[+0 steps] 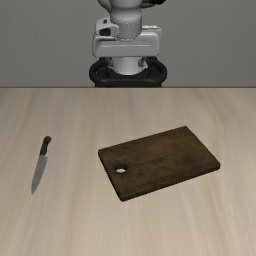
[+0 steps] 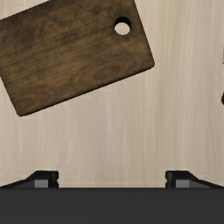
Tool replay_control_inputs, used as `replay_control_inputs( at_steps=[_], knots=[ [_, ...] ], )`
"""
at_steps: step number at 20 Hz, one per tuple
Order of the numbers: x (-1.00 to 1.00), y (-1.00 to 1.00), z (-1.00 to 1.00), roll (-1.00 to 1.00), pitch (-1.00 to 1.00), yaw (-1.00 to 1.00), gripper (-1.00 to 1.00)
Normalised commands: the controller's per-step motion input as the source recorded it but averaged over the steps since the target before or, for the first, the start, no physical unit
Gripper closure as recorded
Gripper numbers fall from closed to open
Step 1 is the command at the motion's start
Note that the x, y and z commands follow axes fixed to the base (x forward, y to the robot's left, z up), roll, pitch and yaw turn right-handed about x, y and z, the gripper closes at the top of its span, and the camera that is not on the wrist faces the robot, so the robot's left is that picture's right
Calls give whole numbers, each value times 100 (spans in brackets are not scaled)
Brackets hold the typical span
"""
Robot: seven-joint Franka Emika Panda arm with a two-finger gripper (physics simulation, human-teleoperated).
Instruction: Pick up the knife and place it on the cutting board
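Pale wooden table (image 1: 60,110) takes up most of the exterior view; robot arm (image 1: 127,45) sits top centre; dark cutting board (image 1: 158,162) lies flat, right of centre; knife (image 1: 41,165) is well apart from it on the exterior view's left, on bare table, handle up-frame; gripper (image 2: 112,179) has its fingers spread wide, holding nothing.

You had a pale wood table (image 1: 225,215); on it lay a knife (image 1: 40,165) toward the exterior view's left and, well apart, a dark cutting board (image 1: 160,160).
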Motion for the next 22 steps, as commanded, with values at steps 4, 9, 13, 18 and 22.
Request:
replay_control_inputs(
  at_steps=[4, 9, 13, 18, 22],
  knots=[
    [0, -100, 0, 0, 0, 0, -100],
    [0, -100, 0, 0, 0, 0, -100],
    [0, -100, 0, 0, 0, 0, -100],
    [0, -100, 0, 0, 0, 0, -100],
    [50, -50, 0, 0, 0, 0, -100]
  ],
)
